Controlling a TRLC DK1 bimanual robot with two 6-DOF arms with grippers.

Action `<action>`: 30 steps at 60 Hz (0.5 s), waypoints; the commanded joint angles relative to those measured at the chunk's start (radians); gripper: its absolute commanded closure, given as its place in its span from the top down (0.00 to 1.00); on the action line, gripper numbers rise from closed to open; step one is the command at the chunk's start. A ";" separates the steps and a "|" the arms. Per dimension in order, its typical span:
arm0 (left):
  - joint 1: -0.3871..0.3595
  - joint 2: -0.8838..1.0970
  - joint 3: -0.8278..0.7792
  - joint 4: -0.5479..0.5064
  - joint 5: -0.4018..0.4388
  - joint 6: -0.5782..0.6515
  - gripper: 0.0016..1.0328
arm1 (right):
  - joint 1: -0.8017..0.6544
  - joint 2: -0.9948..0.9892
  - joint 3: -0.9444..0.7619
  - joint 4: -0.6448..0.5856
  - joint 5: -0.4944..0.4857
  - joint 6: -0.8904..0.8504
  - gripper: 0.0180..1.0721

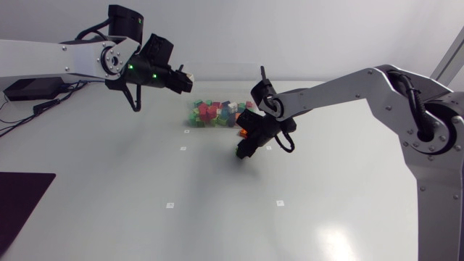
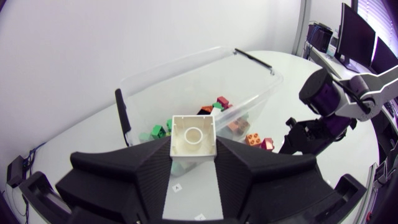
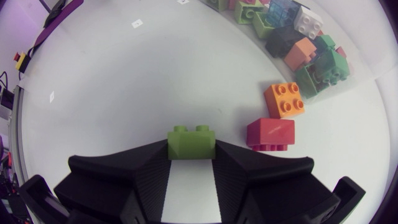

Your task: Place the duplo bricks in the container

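Well along: clear container (image 1: 191, 116), upper centre, already heaped with bricks. White brick (image 2: 193, 134) pinched in left gripper (image 2: 193, 155), green brick (image 3: 191, 142) in right gripper (image 3: 191, 155). Left outside, beside container: orange brick (image 3: 284, 99), red brick (image 3: 270, 134).

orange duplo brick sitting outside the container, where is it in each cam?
Head view: orange brick on the table off the clear container's end, beside the right gripper.
Left wrist view: orange brick beyond the left gripper, outside the container wall, next to a red brick.
Right wrist view: orange brick ahead of the right gripper, between red brick and container.
Shared landmark: the clear container.
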 commanded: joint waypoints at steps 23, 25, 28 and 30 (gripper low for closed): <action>-0.021 0.309 0.404 -0.063 0.033 -0.023 0.27 | -0.032 -0.201 -0.040 -0.040 0.000 -0.008 0.25; -0.024 0.320 0.417 -0.069 0.033 -0.023 0.27 | -0.035 -0.214 -0.042 -0.043 0.000 -0.006 0.25; -0.027 0.330 0.429 -0.075 0.033 -0.023 0.28 | -0.038 -0.227 -0.044 -0.045 -0.002 -0.005 0.25; -0.030 0.335 0.435 -0.083 0.033 -0.023 0.33 | -0.041 -0.235 -0.044 -0.045 -0.003 -0.003 0.25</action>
